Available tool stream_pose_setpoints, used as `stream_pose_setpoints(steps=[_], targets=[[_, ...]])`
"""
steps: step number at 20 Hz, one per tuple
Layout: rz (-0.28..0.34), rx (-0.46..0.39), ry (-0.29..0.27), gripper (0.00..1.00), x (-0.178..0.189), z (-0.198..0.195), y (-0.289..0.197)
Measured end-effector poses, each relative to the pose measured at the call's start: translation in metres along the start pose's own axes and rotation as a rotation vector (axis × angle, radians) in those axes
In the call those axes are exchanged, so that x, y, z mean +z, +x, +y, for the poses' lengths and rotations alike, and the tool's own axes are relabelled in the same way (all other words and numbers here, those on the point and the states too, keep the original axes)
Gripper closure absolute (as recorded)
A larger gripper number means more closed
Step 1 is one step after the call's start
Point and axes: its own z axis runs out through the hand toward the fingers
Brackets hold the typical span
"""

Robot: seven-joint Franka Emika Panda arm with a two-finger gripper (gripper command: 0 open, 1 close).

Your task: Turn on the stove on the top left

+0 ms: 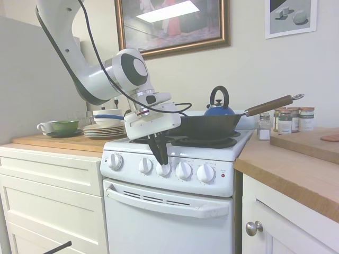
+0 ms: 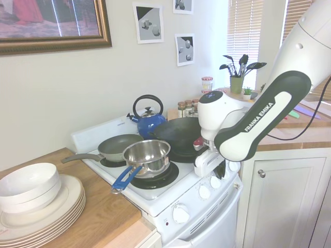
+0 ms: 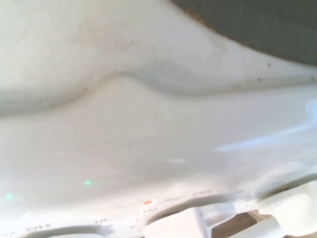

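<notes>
Stove (image 1: 159,211): we saw glossy white enamel.
Saucepan (image 2: 147,155): polished, mirror-bright metal.
Counter (image 1: 296,169): matt wood.
Kettle (image 2: 150,121): glossy blue.

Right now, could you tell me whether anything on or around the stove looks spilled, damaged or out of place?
Nothing stands out. The stove looks intact, its pans and kettle sit upright, and the gripper is at the middle knob.

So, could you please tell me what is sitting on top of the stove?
On the stove: a steel saucepan, a frying pan, a black wok and a blue kettle. The pans hide most of the burners.
</notes>
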Motion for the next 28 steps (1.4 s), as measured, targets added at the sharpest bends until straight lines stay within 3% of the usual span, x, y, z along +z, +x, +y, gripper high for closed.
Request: stream_pose_setpoints(steps=[28], targets=[[-0.003, -0.010, 0.025, 1.00, -0.011, -0.020, -0.025]])
